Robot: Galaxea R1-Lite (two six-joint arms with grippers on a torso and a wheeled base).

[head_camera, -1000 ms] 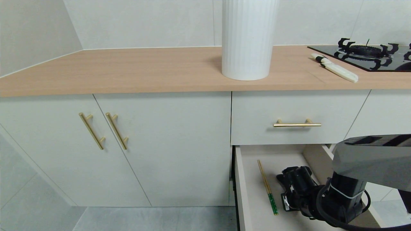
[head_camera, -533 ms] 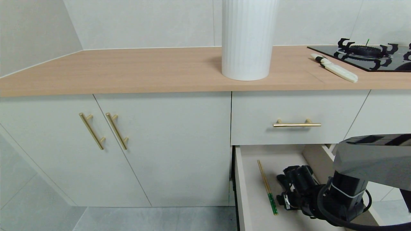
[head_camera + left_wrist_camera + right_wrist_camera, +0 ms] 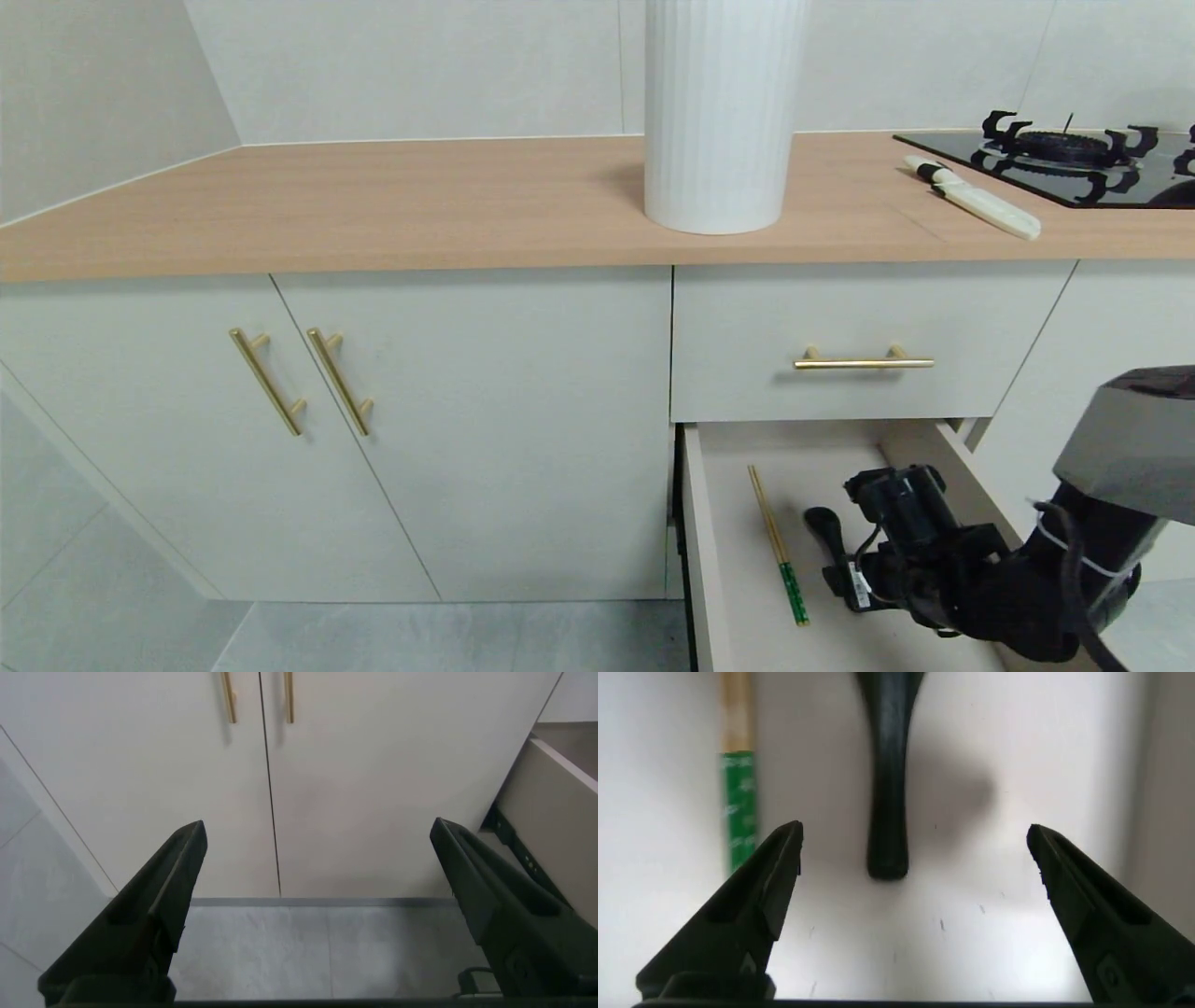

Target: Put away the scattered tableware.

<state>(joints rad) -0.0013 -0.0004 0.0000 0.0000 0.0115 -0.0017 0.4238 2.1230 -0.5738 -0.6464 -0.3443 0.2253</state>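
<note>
The lower drawer [image 3: 702, 541] stands pulled out at the bottom right. On its floor lie a pair of wooden chopsticks [image 3: 778, 546] with green ends and, just to their right, a black spoon [image 3: 825, 525]. My right gripper [image 3: 873, 560] hovers over the drawer just right of the spoon, open, holding nothing. In the right wrist view the spoon's handle [image 3: 887, 812] lies on the drawer floor between the spread fingers of the right gripper [image 3: 912, 833], with the chopsticks [image 3: 738, 784] beside it. My left gripper [image 3: 318, 840] is open and faces the cabinet doors [image 3: 271, 775], low near the floor.
On the wooden counter [image 3: 373, 205] a white knife [image 3: 976, 198] lies near a black gas hob [image 3: 1074, 159]. A tall white ribbed container [image 3: 717, 112] stands mid-counter. The upper drawer [image 3: 864, 362] is closed. The open drawer's side [image 3: 561, 793] juts out right of the double doors.
My right arm has drawn back to the right and lifted a little. The black spoon, earlier under the gripper, now lies free on the drawer floor.
</note>
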